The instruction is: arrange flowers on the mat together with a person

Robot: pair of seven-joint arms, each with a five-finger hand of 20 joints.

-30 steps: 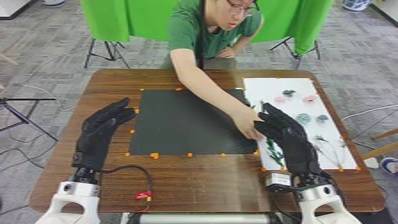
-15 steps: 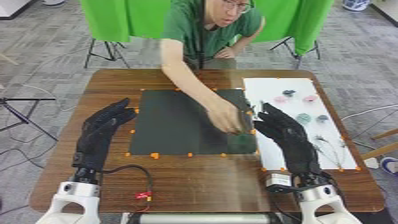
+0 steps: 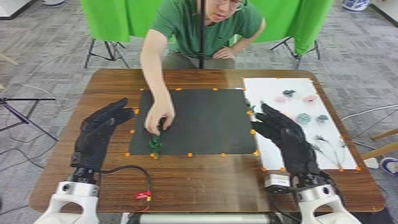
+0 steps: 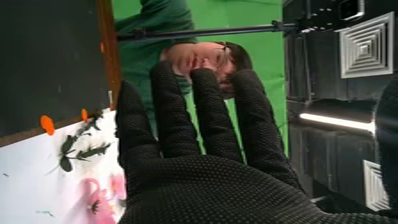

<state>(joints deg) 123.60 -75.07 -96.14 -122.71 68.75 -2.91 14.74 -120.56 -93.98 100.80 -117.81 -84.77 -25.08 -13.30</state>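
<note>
Your mat (image 3: 209, 122) is near-black, with orange markers (image 3: 189, 154) along its edges. Beneath it, you see a brown wood-grain surface (image 3: 213, 175). To its right, your sheet (image 3: 266, 90) is white, with pink flowers (image 3: 309, 99) and grey-green flowers (image 3: 304, 118). The sprig (image 3: 155, 145) on the mat is green. Your right robot hand (image 3: 286, 136) is black, patterned with tiny pale dots.

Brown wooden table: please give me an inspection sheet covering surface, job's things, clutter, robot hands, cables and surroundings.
Surface: brown wooden table, black rectangular mat, white flat sheet.
Job's things: person's hand at green leafy sprig near the mat's front-left corner; pink flowers on the sheet.
Clutter: small orange pieces round the mat.
Robot hands: left robot hand and right robot hand open.
Cables: thin black cable.
Surroundings: green cloth backdrop, grey carpet.
</note>
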